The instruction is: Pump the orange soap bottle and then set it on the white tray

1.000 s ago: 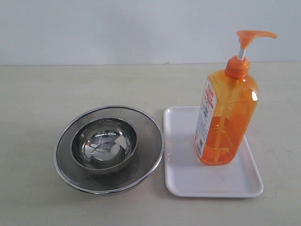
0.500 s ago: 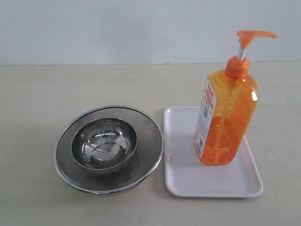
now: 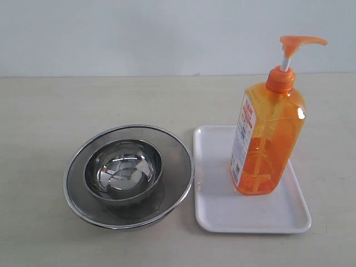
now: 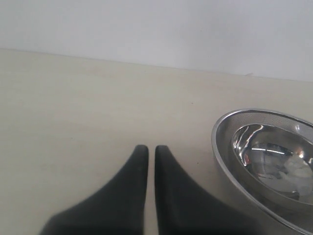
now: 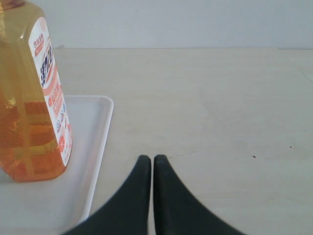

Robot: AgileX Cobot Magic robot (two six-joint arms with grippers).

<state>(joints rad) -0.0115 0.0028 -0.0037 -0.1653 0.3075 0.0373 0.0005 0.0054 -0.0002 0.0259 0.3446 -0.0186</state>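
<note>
The orange soap bottle (image 3: 267,139) stands upright on the white tray (image 3: 222,206), pump head (image 3: 300,41) raised on its white stem. The right wrist view shows the bottle (image 5: 29,107) and the tray's rim (image 5: 100,147) too. My right gripper (image 5: 152,159) is shut and empty, over bare table beside the tray and apart from the bottle. My left gripper (image 4: 151,149) is shut and empty over the table, beside the steel bowls. Neither gripper appears in the exterior view.
A small steel bowl (image 3: 123,169) sits inside a wider steel bowl (image 3: 78,167), just left of the tray, the wider bowl's rim nearly touching it. The wide bowl's rim (image 4: 222,156) shows in the left wrist view. A pale wall stands behind the table.
</note>
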